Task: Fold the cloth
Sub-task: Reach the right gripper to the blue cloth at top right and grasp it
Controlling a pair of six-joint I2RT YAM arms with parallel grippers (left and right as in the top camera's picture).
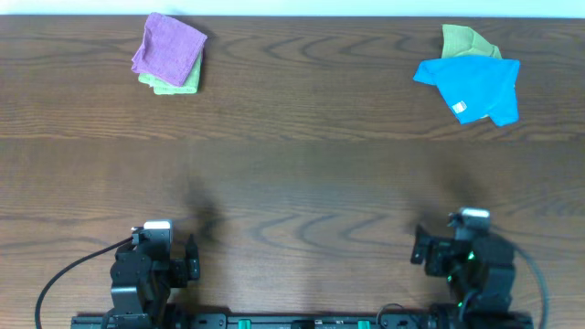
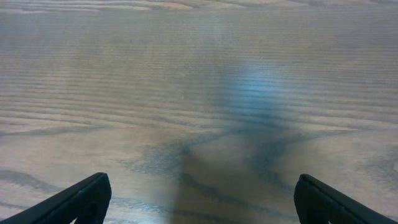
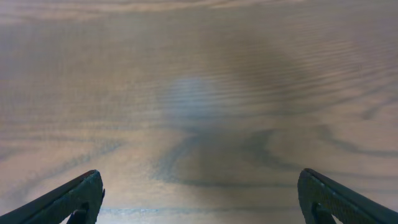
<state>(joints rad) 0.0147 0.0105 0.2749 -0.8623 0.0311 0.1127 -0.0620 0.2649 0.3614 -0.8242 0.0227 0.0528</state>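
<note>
The fold is not yet starting — left hand and right hand are sitting spread and empty near the counter's front edge, while the sky-blue cloth is lying rumpled at the far right, overlapping a light green cloth, probably calling for a reach to its corner.

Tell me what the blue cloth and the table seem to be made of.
The blue cloth: soft matte textile, likely microfibre; it lies limp and rumpled, with a white tag. The table: wood or wood-look laminate, smooth, slight sheen; grain lines and soft reflections show.
</note>
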